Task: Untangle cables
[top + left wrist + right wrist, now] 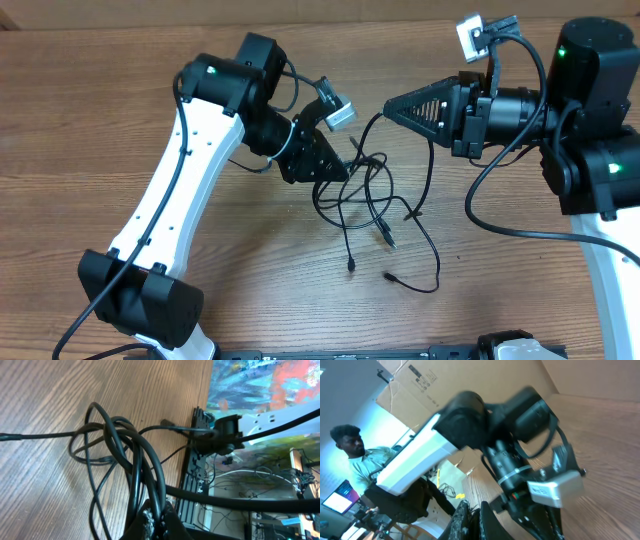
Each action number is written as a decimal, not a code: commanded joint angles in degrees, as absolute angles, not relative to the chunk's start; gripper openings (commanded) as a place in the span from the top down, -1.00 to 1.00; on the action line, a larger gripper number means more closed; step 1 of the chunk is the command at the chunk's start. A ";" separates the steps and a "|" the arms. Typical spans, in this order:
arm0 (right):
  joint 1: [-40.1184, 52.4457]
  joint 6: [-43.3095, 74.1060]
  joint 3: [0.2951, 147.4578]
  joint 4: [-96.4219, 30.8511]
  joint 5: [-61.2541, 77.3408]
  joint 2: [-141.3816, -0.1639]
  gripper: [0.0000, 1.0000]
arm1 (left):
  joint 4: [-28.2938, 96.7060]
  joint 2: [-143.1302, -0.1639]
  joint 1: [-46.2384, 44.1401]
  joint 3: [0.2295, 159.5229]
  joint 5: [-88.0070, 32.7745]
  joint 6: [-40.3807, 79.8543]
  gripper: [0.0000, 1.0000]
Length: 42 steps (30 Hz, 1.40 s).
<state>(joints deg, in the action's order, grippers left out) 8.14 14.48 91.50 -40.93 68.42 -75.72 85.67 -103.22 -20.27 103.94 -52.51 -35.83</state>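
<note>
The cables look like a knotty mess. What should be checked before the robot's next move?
1. Left tool grips the cables: ok, shut on several strands.
2. Right tool holds a strand: cannot tell; it is shut, with a strand running close by its tip.
3. Strands separated: not ok, loops cross over each other.
4. Plug ends lie free on the table: not ok, they hang in the air.
5. The two tools are apart: ok.

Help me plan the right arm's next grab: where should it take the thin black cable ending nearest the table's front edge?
Probably just behind its tiny plug, where the thin black cable hangs alone above bare wood, apart from the tangle held by the left gripper. Come down from above, jaws across it.
</note>
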 commanded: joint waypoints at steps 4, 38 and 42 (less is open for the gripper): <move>4.58 15.31 92.77 -38.30 69.58 -74.70 0.92 | 74.83 -103.90 -19.35 96.20 -46.78 -32.42 0.91; -37.32 21.47 92.68 -31.88 78.39 -71.75 -0.10 | 57.21 -104.77 -7.68 86.74 -48.23 -13.82 0.91; -32.73 10.28 92.64 -46.83 77.25 -71.92 -0.18 | 61.01 -104.77 -7.70 90.43 -50.35 -13.26 0.92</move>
<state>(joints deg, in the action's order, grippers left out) -35.40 18.55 91.81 -42.72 76.18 -72.58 59.51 -104.22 -7.40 86.91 -45.06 -14.41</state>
